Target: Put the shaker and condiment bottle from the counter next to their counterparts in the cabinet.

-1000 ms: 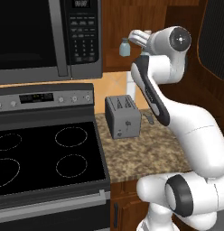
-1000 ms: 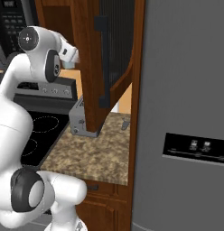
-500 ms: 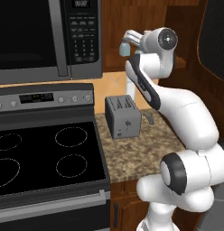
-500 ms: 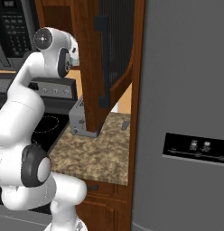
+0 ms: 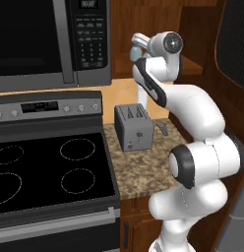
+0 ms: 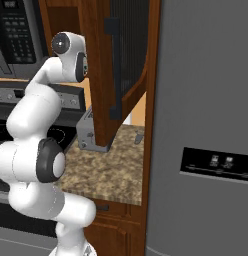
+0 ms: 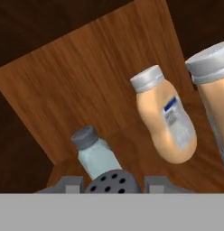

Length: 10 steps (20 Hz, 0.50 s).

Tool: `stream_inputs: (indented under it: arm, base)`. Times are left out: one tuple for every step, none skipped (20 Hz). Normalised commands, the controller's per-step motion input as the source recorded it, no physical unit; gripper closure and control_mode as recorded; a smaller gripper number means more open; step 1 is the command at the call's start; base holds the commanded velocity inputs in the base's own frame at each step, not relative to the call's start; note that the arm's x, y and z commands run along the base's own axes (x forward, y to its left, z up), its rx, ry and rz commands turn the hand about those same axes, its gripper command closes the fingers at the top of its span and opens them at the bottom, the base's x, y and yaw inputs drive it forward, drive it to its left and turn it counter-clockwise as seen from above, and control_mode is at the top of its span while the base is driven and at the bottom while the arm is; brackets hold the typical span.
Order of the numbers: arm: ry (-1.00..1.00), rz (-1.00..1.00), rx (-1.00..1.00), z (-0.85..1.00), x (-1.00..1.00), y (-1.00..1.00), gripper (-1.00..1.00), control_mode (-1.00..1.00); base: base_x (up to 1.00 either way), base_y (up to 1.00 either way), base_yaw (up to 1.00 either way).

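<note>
— While the arm reaches up high, where is the gripper (image 7: 113, 188)?
— Up by the cabinet (image 7: 82, 76). Its two tips sit either side of the shaker (image 7: 114, 182); it looks like it holds the jar, but the bottom edge cuts that off.
— And past the tips?
— A second jar (image 7: 96, 153) stands just ahead on the shelf. To the right stand a condiment bottle (image 7: 165, 118) and another orange bottle (image 7: 215, 90).

The arm reaches up, its tool (image 7: 113, 184) clamped on the shaker (image 7: 112, 182).
</note>
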Motion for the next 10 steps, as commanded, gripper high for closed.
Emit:
stream_inputs:
  arm:
    - [0.0,-0.01,0.0,0.0,0.64,-0.03,1.0,-1.0]
    - [0.0,-0.01,0.0,0.0,0.65,-0.02,1.0,-1.0]
    - [0.0,-0.01,0.0,0.0,0.64,0.0,1.0,-1.0]
    - [0.0,-0.01,0.0,0.0,0.59,0.0,1.0,-1.0]
    - [0.0,-0.01,0.0,-0.04,0.54,0.0,1.0,-1.0]
    - [0.0,-0.02,0.0,-0.09,0.5,0.0,1.0,-1.0]
    - [0.0,-0.02,0.0,-0.11,0.48,0.0,1.0,-1.0]
    - [0.0,-0.02,0.0,-0.12,0.44,0.0,1.0,-1.0]
    - [0.01,-0.02,0.0,-0.14,0.41,0.0,1.0,-1.0]
    - [0.02,-0.02,0.0,-0.15,0.36,0.0,1.0,-1.0]
  base:
    - [0.0,0.0,0.0]
    - [0.0,0.0,0.0]
    - [0.0,0.0,0.0]
    - [0.0,0.0,0.0]
    - [0.0,0.0,0.0]
    - [0.0,0.0,0.0]
    - [0.0,0.0,0.0]
    - [0.0,0.0,0.0]
    - [0.0,0.0,0.0]
    - [0.0,0.0,0.0]
